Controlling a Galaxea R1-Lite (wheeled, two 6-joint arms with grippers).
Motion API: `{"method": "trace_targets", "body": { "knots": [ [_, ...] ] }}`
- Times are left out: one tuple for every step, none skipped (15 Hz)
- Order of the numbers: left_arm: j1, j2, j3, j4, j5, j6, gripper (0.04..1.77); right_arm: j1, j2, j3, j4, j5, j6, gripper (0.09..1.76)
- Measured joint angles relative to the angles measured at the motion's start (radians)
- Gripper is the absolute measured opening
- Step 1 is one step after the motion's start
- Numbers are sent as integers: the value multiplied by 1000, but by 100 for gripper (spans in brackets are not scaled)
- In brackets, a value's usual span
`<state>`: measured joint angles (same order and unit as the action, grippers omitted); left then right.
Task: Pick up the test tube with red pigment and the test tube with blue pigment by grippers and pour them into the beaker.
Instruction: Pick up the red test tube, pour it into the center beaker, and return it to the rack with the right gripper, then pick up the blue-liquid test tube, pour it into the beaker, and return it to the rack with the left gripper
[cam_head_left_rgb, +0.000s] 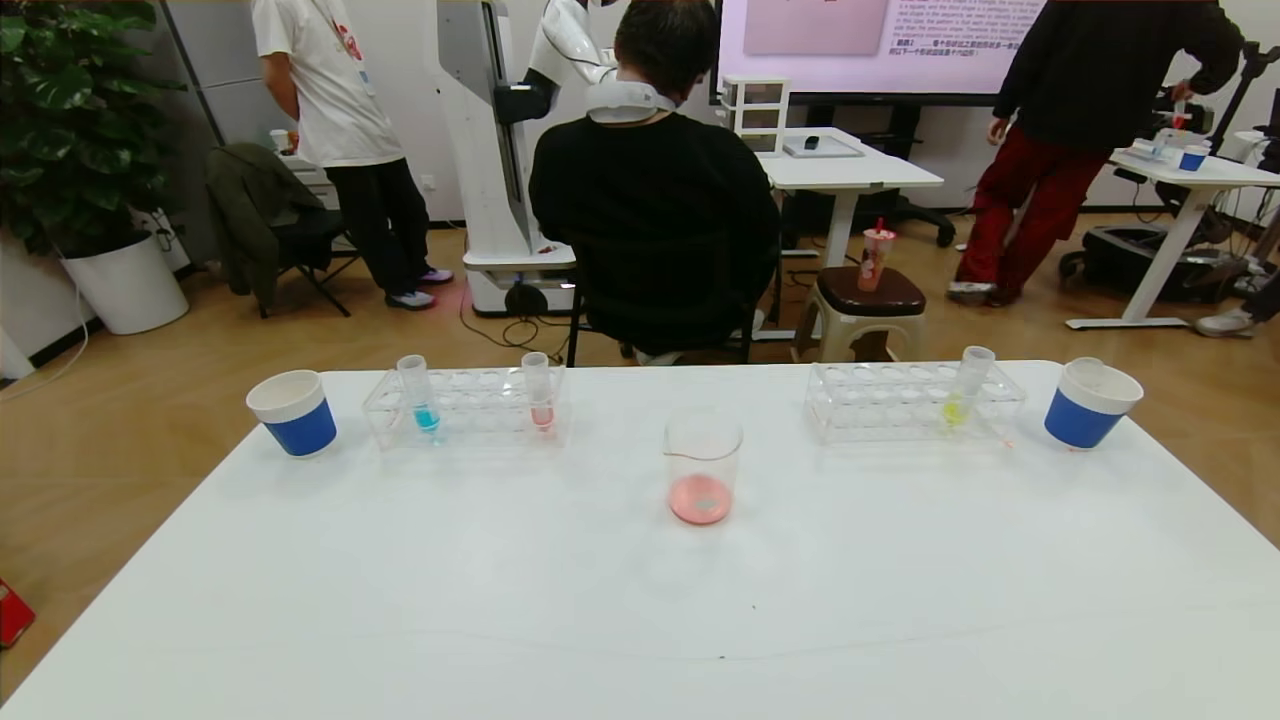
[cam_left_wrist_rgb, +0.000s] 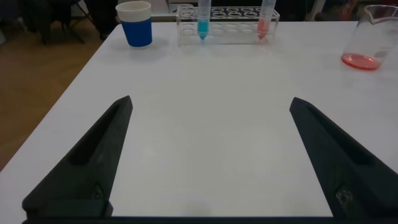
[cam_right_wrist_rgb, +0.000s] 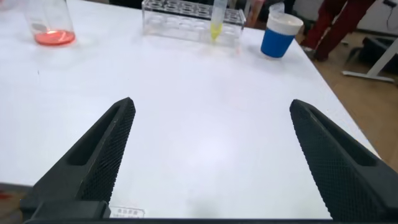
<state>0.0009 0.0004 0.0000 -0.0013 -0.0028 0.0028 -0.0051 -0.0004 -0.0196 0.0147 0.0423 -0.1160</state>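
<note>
With red liquid already lying in the beaker (cam_head_left_rgb: 702, 465), the left gripper (cam_left_wrist_rgb: 211, 155) is hovering jaws spread, well short of the test tube with blue pigment (cam_head_left_rgb: 419, 394) standing in the left rack (cam_head_left_rgb: 465, 405); grip its upper body and lift straight up.

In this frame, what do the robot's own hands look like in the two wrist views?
Only the fingers show. The left hand has two black, wedge-shaped fingers with smooth matte faces, tapering toward the tips. The right hand has the same black tapered fingers, but their faces carry a fine dimpled grip texture, and a small white label sits near one finger's base. No cables, arms or shells are visible; the head view shows neither hand.
</note>
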Motion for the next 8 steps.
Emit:
{"method": "trace_targets", "body": {
  "knots": [
    [0, 0, 0, 0, 0, 0, 177, 3, 0, 3, 12, 0, 6, 174],
    [0, 0, 0, 0, 1, -3, 177, 4, 0, 6, 13, -1, 10, 174],
    [0, 0, 0, 0, 2, -6, 177, 5, 0, 8, 10, -3, 13, 174],
    [0, 0, 0, 0, 1, -7, 177, 5, 0, 12, -4, -3, 25, 174],
    [0, 0, 0, 0, 1, -8, 177, 5, 0, 15, -11, -4, 40, 174],
    [0, 0, 0, 0, 1, -7, 177, 5, 0, 16, -12, -6, 50, 174],
    [0, 0, 0, 0, 0, -4, 177, 5, 0, 17, -12, -6, 52, 174],
    [0, 0, 0, 0, -1, 3, 177, 5, 0, 18, -13, -6, 52, 174]
  ]
}}
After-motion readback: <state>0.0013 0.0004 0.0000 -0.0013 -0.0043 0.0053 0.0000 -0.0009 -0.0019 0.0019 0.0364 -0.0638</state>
